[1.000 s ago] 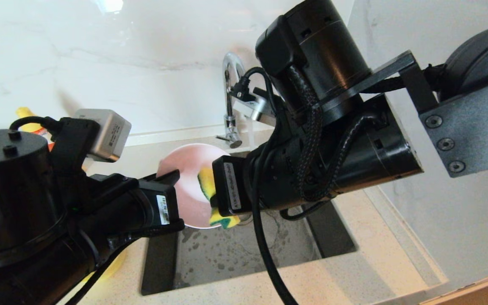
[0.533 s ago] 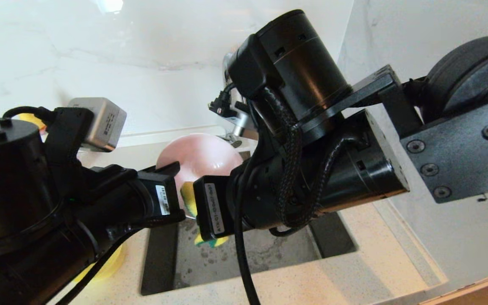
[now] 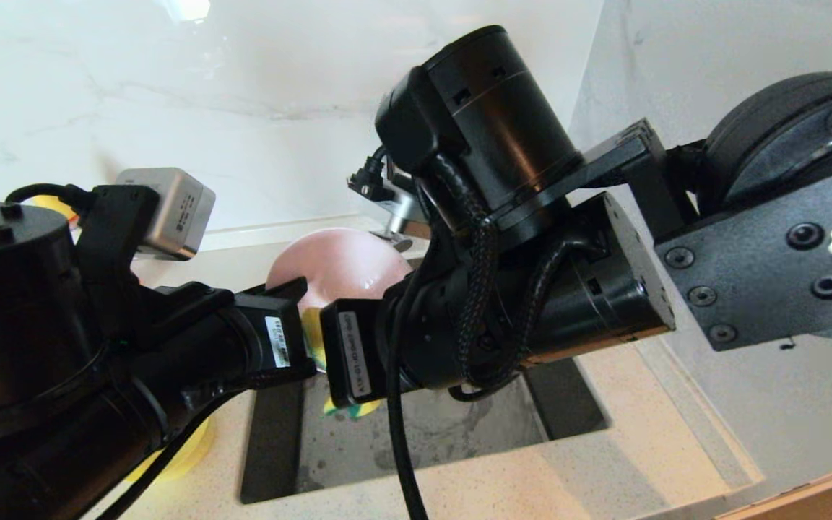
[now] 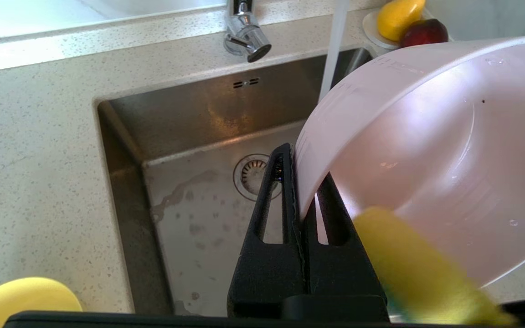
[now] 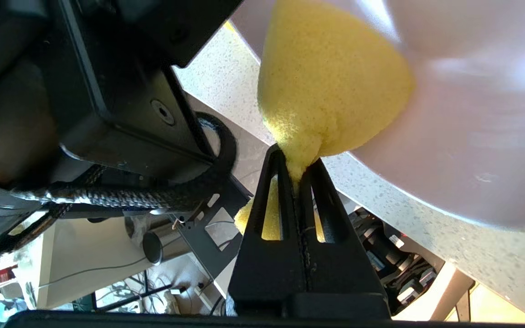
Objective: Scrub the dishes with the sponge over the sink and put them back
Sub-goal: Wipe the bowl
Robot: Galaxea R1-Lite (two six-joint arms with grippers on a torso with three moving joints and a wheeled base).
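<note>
You see speckled stone counter (image 4: 39, 150), steel sink (image 4: 189, 118), tap running. Left gripper (image 4: 301, 191) pinches pink bowl (image 4: 426, 150) rim; right gripper (image 5: 296, 175) squeezes sponge (image 5: 331, 86) against it.

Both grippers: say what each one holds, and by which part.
Left gripper pinches the pink bowl by its rim, above the sink. Right gripper pinches the sponge by its squeezed middle.

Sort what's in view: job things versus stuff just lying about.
Job: pink bowl pinched by left hand; sponge in right hand; sink; yellow bowl.
Lying about: saucer with pear and red fruit.
</note>
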